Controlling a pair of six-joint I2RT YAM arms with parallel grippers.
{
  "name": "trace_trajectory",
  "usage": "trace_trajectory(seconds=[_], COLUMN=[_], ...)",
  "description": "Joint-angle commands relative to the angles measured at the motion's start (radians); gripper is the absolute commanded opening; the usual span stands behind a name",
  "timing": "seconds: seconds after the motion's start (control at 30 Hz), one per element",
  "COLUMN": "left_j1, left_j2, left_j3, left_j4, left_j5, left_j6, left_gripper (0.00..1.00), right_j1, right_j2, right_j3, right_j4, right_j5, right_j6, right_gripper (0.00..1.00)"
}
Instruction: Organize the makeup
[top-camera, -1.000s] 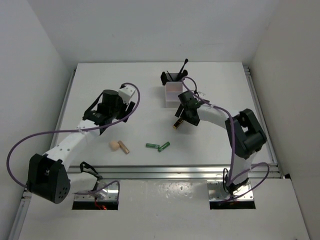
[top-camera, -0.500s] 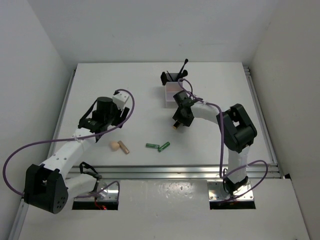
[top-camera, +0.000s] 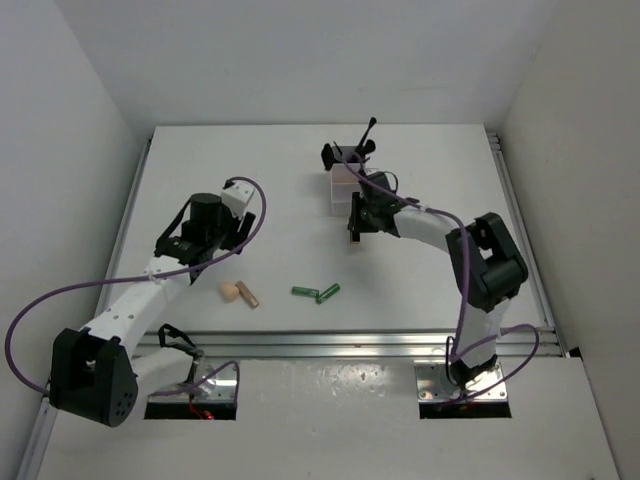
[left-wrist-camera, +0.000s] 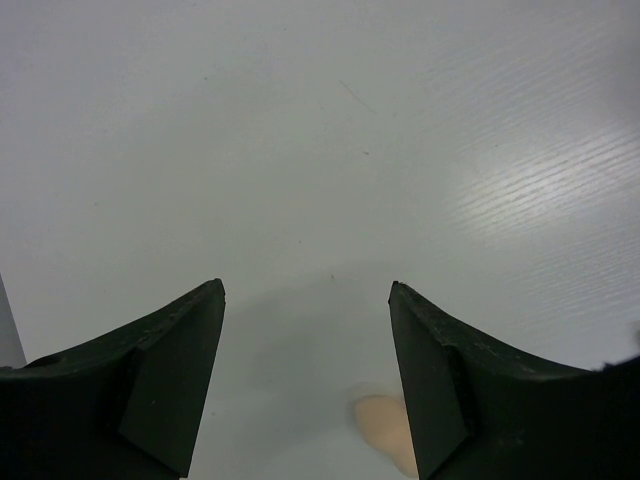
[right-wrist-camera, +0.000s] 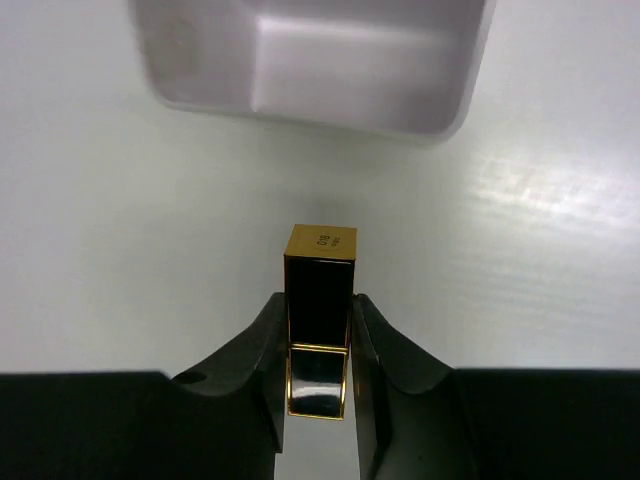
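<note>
While its two fingers pinched the black-gold lipstick (right-wrist-camera: 320, 300) by its lower half, the right gripper (right-wrist-camera: 318, 332) held the stick upright in the wrist view, gold cap end toward the white box (right-wrist-camera: 300, 70). The nearest compartment of that box lay just ahead of the lipstick, apart from it. Half a second earlier, the top view had shown this gripper lower on the table (top-camera: 200, 170), with the lipstick's gold end slanting toward the near edge. It had since drawn up to the box's near-right corner. Slim black brushes (top-camera: 366, 135) stood in the far compartment.

The left gripper (left-wrist-camera: 305, 295) was spread wide with nothing between its fingers, above bare table, hardly shifted over the last half second. The beige sponge (left-wrist-camera: 385, 425) showed just inside its right finger. From above, the sponge (top-camera: 230, 291) lay touching the tan-gold tube (top-camera: 248, 296). The two green tubes (top-camera: 316, 293) lay to their right, all unmoved.
</note>
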Motion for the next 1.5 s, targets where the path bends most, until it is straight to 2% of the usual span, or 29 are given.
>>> trace_trajectory(seconds=[0.0,0.03,0.07,0.1,0.2,0.33,0.43,0.53,0.57,0.6,0.77,0.9,0.97,1.17,1.47], left_j1=[0.018,0.027,0.027,0.027,0.036,0.047,0.058,0.067,0.067,0.076,0.076,0.076,0.076,0.076,0.076], left_j2=[0.005,0.005,0.018,0.018,0.037,0.05,0.059,0.068,0.068,0.068,0.087,0.096,0.105,0.114,0.114], left_j3=[-0.006,-0.006,-0.006,-0.006,0.003,0.012,0.012,0.012,0.012,0.012,0.012,0.012,0.012,0.022,0.022], left_j4=[0.027,0.027,0.027,0.027,0.036,0.036,0.045,0.056,0.056,0.056,0.056,0.067,0.067,0.067,0.067], left_j5=[0.013,0.023,0.023,0.023,0.034,0.034,0.034,0.043,0.043,0.043,0.063,0.063,0.063,0.063,0.083], left_j6=[-0.002,-0.002,-0.002,-0.002,0.007,0.007,0.016,0.016,0.016,0.016,0.007,0.007,0.007,0.007,0.007], left_gripper=[0.72,0.72,0.72,0.72,0.72,0.72,0.72,0.72,0.72,0.72,0.72,0.72,0.72,0.72,0.72], right_j1=[-0.071,-0.094,-0.102,-0.12,-0.174,-0.188,-0.192,-0.203,-0.203,-0.203,-0.203,-0.189,-0.179,-0.177,-0.145], right_j2=[-0.168,-0.178,-0.19,-0.18,-0.101,0.039,0.072,0.072,0.074,0.071,0.025,0.027,0.055,0.097,0.152], right_j3=[-0.104,-0.153,-0.19,-0.198,-0.124,0.0,0.081,0.21,0.262,0.307,0.295,0.327,0.362,0.355,0.421], right_j4=[0.423,0.59,0.675,0.899,1.057,1.048,0.966,0.564,0.486,0.314,0.167,-0.092,-0.168,-0.036,-0.087], right_j5=[-0.227,-0.268,-0.293,-0.369,-0.481,-0.609,-0.724,-0.848,-0.856,-0.856,-0.862,-0.866,-0.843,-0.748,-0.663], right_j6=[-0.324,-0.354,-0.367,-0.394,-0.39,-0.425,-0.552,-0.86,-0.92,-1.015,-1.192,-1.351,-1.425,-1.452,-1.577], right_gripper=[0.0,0.0,0.0,0.0,0.0,0.0,0.0,0.0,0.0,0.0,0.0,0.0,0.0,0.0,0.0])
